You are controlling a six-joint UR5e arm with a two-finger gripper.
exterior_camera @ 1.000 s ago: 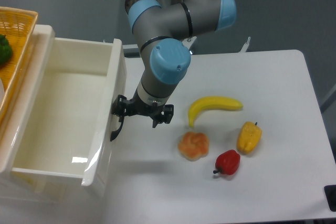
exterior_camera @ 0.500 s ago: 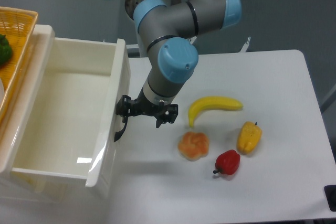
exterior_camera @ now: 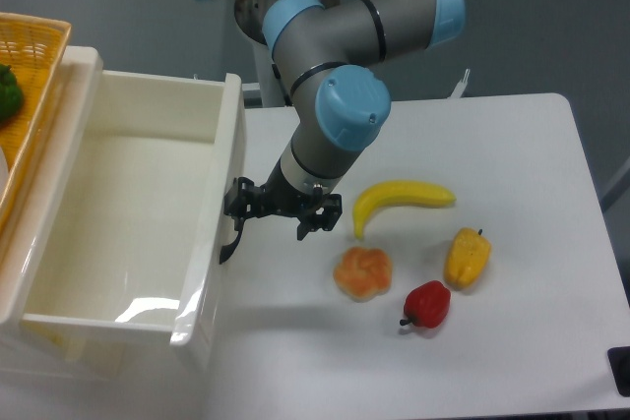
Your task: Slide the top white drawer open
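Nearest the camera, the top white drawer stands pulled well out at the left of the white table, its glossy interior bare and its panelled front facing the table. On that front hangs the curved black handle. The gripper sits level with the upper end of the handle, one finger at the handle and the other out over the table (whether the near finger actually bears on the bar cannot be told); the fingers stand apart. Just right of the gripper lie an orange pastry-like item, a red pepper, a yellow pepper and a banana. Farther back, a woven basket rests on the cabinet top at far left
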